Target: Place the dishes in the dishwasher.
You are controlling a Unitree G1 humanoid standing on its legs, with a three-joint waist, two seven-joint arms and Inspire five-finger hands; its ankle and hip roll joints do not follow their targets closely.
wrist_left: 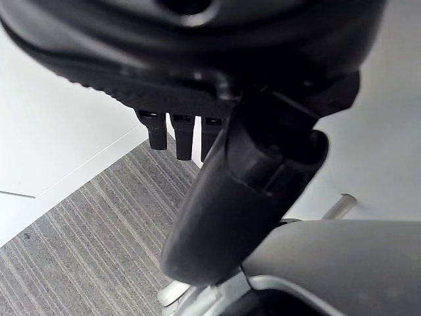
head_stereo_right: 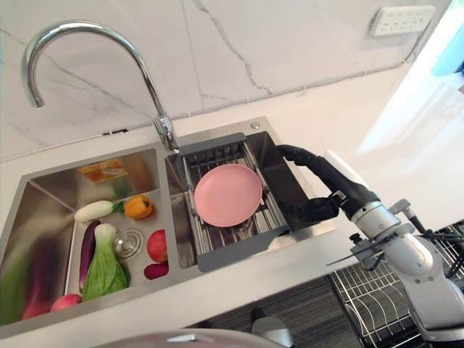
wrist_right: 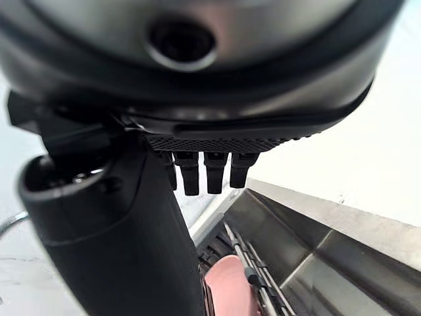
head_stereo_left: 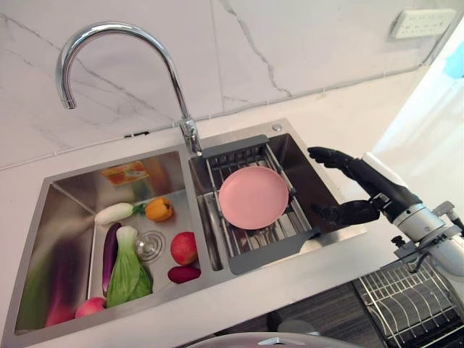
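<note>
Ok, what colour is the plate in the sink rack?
Pink; the plate shows best in the left eye view.

Head views: looked steeply down on the sink (head_stereo_left: pixel 65 217), sharing it.
Left wrist view: faced striped floor (wrist_left: pixel 79 250), close.
Right wrist view: faced the sink's drying rack (wrist_right: pixel 253 276), close.

A pink plate (head_stereo_right: pixel 228 194) lies on a grey rack (head_stereo_right: pixel 230 210) in the sink (head_stereo_right: pixel 43 190). The right hand (head_stereo_right: pixel 319 185) is just beside the rack – fingers spread, holding nothing. Vegetables (head_stereo_right: pixel 102 270) lie in the other basin.
</note>
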